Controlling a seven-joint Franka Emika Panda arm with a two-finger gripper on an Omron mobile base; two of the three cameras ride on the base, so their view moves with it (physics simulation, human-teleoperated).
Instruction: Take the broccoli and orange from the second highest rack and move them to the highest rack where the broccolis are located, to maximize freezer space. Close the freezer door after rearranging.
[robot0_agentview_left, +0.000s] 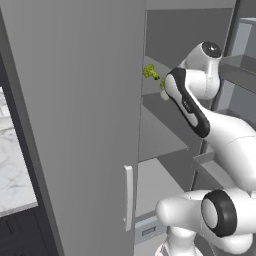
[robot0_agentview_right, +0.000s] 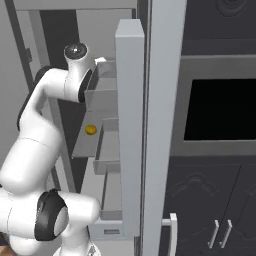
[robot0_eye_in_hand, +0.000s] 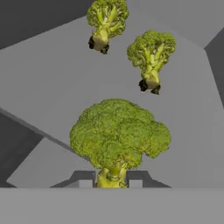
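Note:
In the hand view my gripper (robot0_eye_in_hand: 110, 183) reaches over the freezer's highest rack (robot0_eye_in_hand: 48, 92). It is shut on the stem of a big yellow-green broccoli (robot0_eye_in_hand: 119, 135) that stands upright just above the rack. Two more broccolis (robot0_eye_in_hand: 106, 21) (robot0_eye_in_hand: 151, 59) lie further back on the same rack. From the left base view one floret (robot0_agentview_left: 150, 71) shows on that rack, and my forearm hides the hand. The orange (robot0_agentview_right: 90, 130) rests on the lower rack (robot0_agentview_right: 82, 147). The freezer door (robot0_agentview_right: 129, 100) stands open.
The open door's bins (robot0_agentview_left: 239, 70) jut out at the right of my arm. A closed grey door (robot0_agentview_left: 75, 125) with a pale bar handle (robot0_agentview_left: 128, 197) stands on the left. A dark oven (robot0_agentview_right: 220, 110) and dark cabinets (robot0_agentview_right: 215, 210) stand to the right.

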